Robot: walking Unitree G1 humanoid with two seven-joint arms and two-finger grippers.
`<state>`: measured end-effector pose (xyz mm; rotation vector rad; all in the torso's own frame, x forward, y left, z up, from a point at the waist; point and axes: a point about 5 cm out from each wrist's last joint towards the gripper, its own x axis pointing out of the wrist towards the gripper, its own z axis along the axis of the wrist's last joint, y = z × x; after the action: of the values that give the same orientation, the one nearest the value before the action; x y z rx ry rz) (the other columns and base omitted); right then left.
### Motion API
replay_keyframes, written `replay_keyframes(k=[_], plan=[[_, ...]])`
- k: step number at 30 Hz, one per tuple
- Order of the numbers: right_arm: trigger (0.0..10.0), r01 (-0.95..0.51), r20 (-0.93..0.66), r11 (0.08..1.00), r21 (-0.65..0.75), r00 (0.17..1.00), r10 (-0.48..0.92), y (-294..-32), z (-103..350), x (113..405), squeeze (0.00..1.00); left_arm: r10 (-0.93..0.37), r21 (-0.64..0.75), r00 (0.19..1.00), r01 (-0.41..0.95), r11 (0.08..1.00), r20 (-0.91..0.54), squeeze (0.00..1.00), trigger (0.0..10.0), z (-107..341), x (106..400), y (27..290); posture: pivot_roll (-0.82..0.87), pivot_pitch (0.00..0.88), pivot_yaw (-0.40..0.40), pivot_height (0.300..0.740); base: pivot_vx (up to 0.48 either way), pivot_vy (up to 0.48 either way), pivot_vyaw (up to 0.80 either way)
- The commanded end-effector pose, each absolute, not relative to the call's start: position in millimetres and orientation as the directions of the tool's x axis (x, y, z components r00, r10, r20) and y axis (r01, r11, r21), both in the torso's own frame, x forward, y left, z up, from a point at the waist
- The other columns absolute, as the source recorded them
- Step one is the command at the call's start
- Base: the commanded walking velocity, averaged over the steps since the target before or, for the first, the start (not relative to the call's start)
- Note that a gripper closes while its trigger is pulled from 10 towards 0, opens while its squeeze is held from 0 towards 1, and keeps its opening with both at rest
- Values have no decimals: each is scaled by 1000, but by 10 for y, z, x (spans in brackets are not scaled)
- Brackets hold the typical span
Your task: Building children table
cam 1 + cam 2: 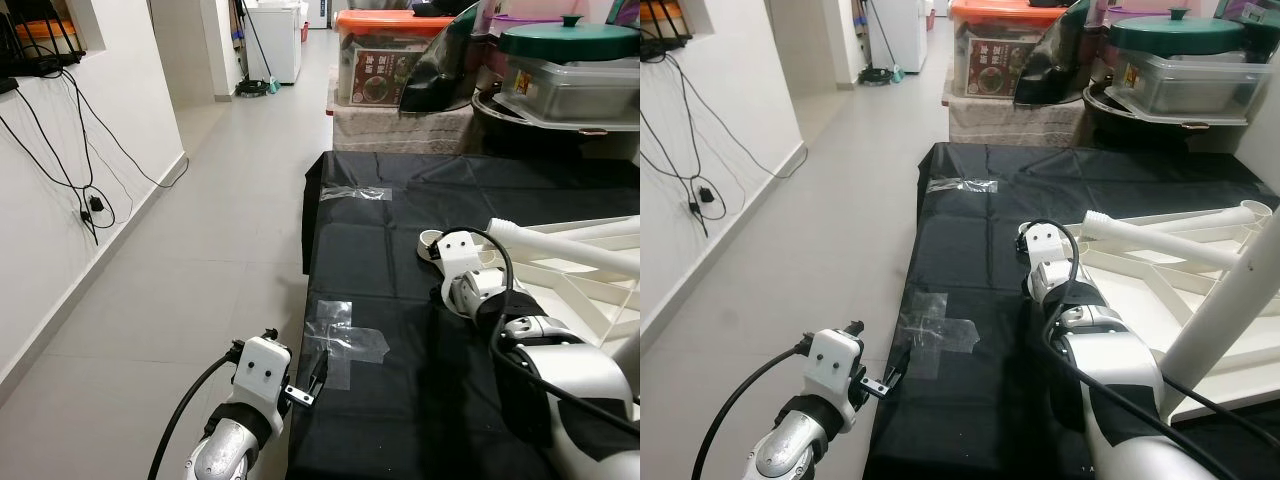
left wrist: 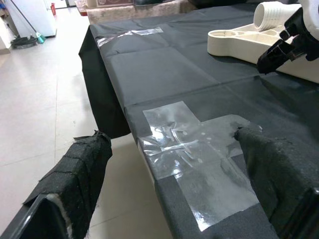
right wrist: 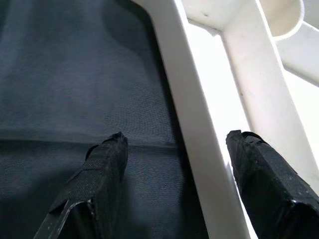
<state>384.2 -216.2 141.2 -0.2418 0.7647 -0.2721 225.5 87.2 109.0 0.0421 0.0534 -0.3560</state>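
A: Where's the white table top (image 1: 1200, 290)?
B: Upside down on black sheet (image 1: 400, 260), rt side; right gripper (image 3: 174, 164) spread astride its rim; left gripper (image 2: 169, 164) released over tape (image 2: 199, 159).

Home hallway: fridge (image 1: 272, 38), storage boxes (image 1: 385, 58)

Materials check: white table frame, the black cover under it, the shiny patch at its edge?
Table frame: looks like moulded plastic, smooth matte white, ribbed hollow sections. Cover: thin black fabric or plastic-type sheet, creased, draped over the edge. Patch: clear glossy tape, wrinkled and reflective.
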Motion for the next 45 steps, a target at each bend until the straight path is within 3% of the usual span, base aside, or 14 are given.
replay_keyframes(k=[1, 5, 6, 7, 8, 28, 34, 35, 38, 39, 41, 42, 43, 45], plan=[[10000, 185, -644, 933, -309, 681, -348, -2203, 1395, 3828, 0, -345, 26, 936, 348, 937, -75, 0, 10000, 1070, 2234, 854, 56, 0, -83, 740, 0, 0, 0], [10000, 181, -694, 946, -270, 644, -322, -2195, 1297, 3772, 0, -345, 24, 936, 347, 938, -74, 0, 10000, 1083, 2208, 858, 60, 0, -82, 740, 0, 0, 0], [3176, 151, -710, 954, -259, 640, -294, -2163, 1273, 3765, 0, -344, 23, 936, 347, 938, -75, 0, 10000, 1084, 2201, 860, 61, 0, -80, 740, 0, 0, 0], [3176, 151, -710, 954, -259, 640, -294, -2163, 1273, 3765, 0, -344, 23, 936, 347, 938, -75, 0, 10000, 1084, 2201, 860, 61, 0, -80, 740, 0, 0, 0], [0, 129, -715, 957, -261, 640, -282, -2146, 1264, 3764, 0, -344, 22, 936, 347, 938, -75, 0, 10000, 1085, 2196, 861, 60, 0, -80, 740, 0, 0, 0], [0, -148, -755, 941, -305, 639, -145, -1979, 1225, 3774, 0, -341, 19, 937, 344, 939, -78, 0, 10000, 1089, 2185, 867, 60, 0, -80, 740, 0, 0, 0], [0, -168, -753, 931, -324, 642, -146, -1993, 1223, 3775, 0, -341, 19, 937, 344, 939, -78, 0, 10000, 1087, 2181, 868, 57, 0, -79, 740, 0, 0, 0], [10000, -175, -753, 929, -325, 642, -142, -1998, 1217, 3772, 0, -341, 19, 937, 344, 939, -79, 0, 10000, 1086, 2179, 868, 56, 0, -79, 740, 0, 0, 0], [10000, -158, -750, 933, -324, 643, -152, -2022, 1204, 3764, 0, -341, 18, 937, 343, 939, -80, 0, 10000, 1086, 2175, 867, 58, 0, -79, 740, 0, 0, 0], [10000, -127, -753, 943, -308, 639, -160, -2037, 1191, 3753, 333, -341, 18, 937, 343, 939, -80, 0, 10000, 1088, 2175, 867, 59, 0, -80, 740, 0, 0, 0], [10000, -94, -758, 950, -299, 628, -176, -2061, 1176, 3737, 373, -340, 18, 937, 342, 939, -80, 0, 10000, 1091, 2176, 868, 59, 0, -80, 740, 0, 0, 0], [10000, -94, -758, 950, -299, 628, -176, -2061, 1176, 3737, 373, -340, 18, 937, 342, 939, -80, 0, 10000, 1091, 2176, 868, 59, 0, -80, 740, 0, 0, 0], [10000, -101, -762, 949, -298, 624, -173, -2066, 1166, 3730, 0, -339, 18, 937, 342, 940, -80, 0, 10000, 1092, 2177, 868, 59, 0, -80, 740, 0, 0, 0], [10000, -90, -765, 950, -299, 618, -182, -2085, 1153, 3718, 0, -339, 18, 937, 341, 940, -80, 0, 10000, 1095, 2177, 868, 61, 0, -85, 740, 0, 0, 0]])
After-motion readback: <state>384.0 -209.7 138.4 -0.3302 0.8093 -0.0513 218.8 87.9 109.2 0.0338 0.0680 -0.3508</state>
